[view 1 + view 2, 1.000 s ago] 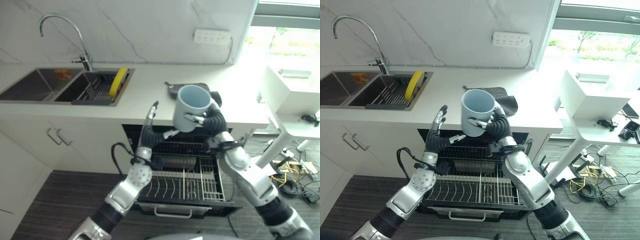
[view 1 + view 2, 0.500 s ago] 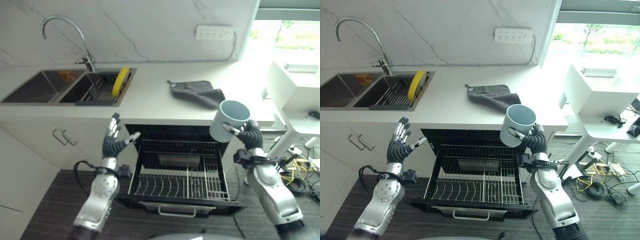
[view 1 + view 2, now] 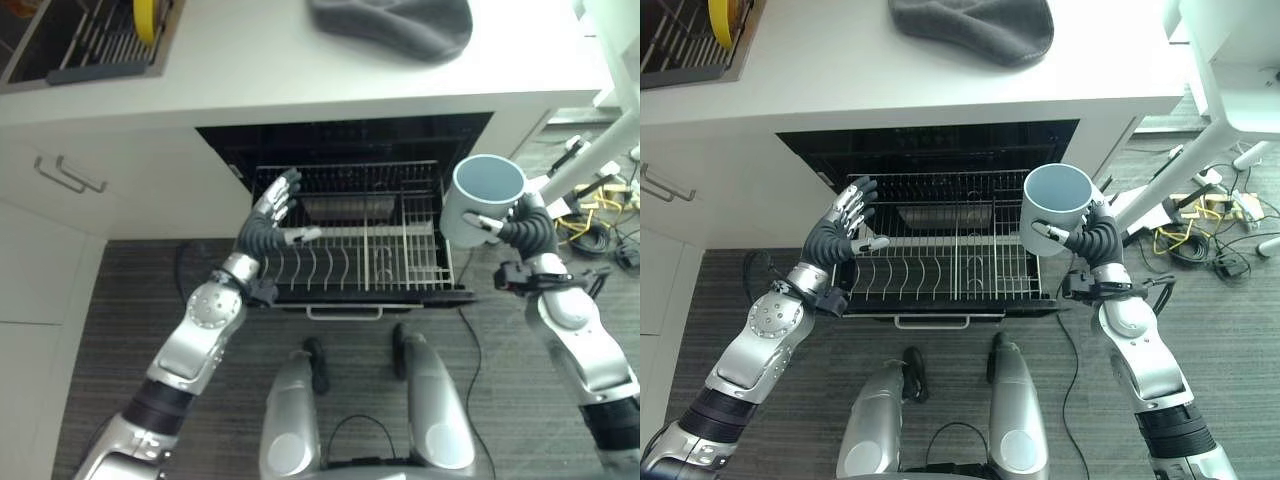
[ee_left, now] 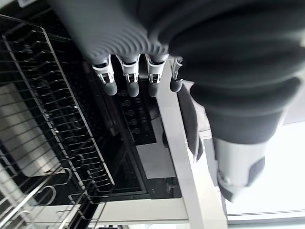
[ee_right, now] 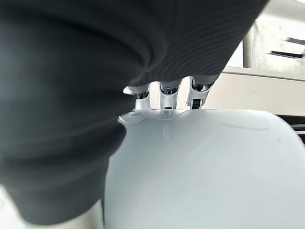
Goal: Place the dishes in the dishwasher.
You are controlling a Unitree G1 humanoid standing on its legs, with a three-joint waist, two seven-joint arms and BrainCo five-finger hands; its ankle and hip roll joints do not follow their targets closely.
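Left eye view: a pale blue mug is gripped by the right hand, fingers wrapped round its side, mouth up and tilted slightly. It is held in the air at the right end of the pulled-out dishwasher rack, level with the rack's right edge and not resting on the wires. In the right wrist view the fingers are seen curled against the mug wall (thumb hidden behind the cover).

The left hand is raised over the rack's left side, fingers straight and spread, thumb stuck out toward the wires, nothing held. In the left wrist view its fingers are seen extended past the rack, apart from it.

The dishwasher is open under the white counter, the rack drawn out. A grey cloth is lying on the counter above the opening. At the counter's far left a sink rack is seen with a yellow plate standing in it on edge. Cupboard doors with bar handles are seen left of the dishwasher.
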